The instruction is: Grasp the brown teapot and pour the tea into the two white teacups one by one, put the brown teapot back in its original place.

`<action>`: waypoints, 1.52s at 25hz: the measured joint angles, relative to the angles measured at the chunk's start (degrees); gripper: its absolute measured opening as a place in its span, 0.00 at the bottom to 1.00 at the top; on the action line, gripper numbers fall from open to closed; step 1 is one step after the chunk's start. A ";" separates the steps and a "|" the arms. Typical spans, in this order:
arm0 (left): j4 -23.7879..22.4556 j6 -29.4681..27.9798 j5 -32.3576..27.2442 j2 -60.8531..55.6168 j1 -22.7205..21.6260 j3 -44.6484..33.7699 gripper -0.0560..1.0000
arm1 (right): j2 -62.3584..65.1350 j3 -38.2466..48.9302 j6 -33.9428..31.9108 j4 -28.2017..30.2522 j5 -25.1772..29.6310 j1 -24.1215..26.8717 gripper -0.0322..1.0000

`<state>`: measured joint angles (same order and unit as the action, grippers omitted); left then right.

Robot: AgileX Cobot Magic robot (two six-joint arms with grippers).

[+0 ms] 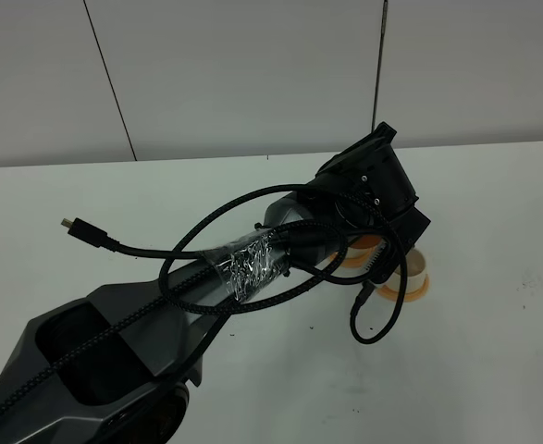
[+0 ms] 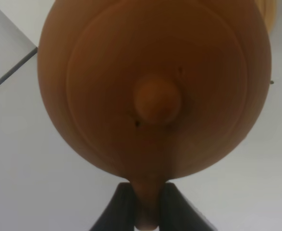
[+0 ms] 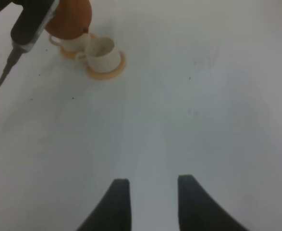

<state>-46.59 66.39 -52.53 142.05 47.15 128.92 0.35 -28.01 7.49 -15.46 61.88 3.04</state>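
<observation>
The brown teapot (image 2: 155, 86) is being gripped by its loop handle, which is pinched tight between the dark fingers (image 2: 124, 207) of the left gripper (image 2: 147, 197). Its knobbed lid is being turned squarely toward the wrist camera. From the right wrist view, the teapot is being held aloft just above one white teacup (image 3: 66, 42). The other teacup (image 3: 104, 52) is standing right beside it, each on an orange saucer (image 3: 113, 71). The right gripper (image 3: 153, 192) is being held well apart over the white table (image 3: 203, 120), jaws parted, nothing between them.

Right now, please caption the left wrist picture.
Left gripper pinching handle of round reddish-brown clay teapot, knobbed lid facing camera.
</observation>
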 joint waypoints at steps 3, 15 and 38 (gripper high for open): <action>0.00 0.02 0.39 0.00 0.00 0.00 0.22 | 0.00 0.00 0.00 0.00 0.00 0.00 0.26; -1.32 0.06 1.47 0.04 0.39 0.00 0.22 | 0.00 0.00 0.00 0.00 0.00 0.00 0.26; -2.58 2.44 1.24 0.85 0.39 0.00 0.22 | 0.00 0.00 0.00 0.00 0.00 0.00 0.26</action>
<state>-49.17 68.82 -51.29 142.91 47.54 128.92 0.35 -28.01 7.49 -15.46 61.88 3.04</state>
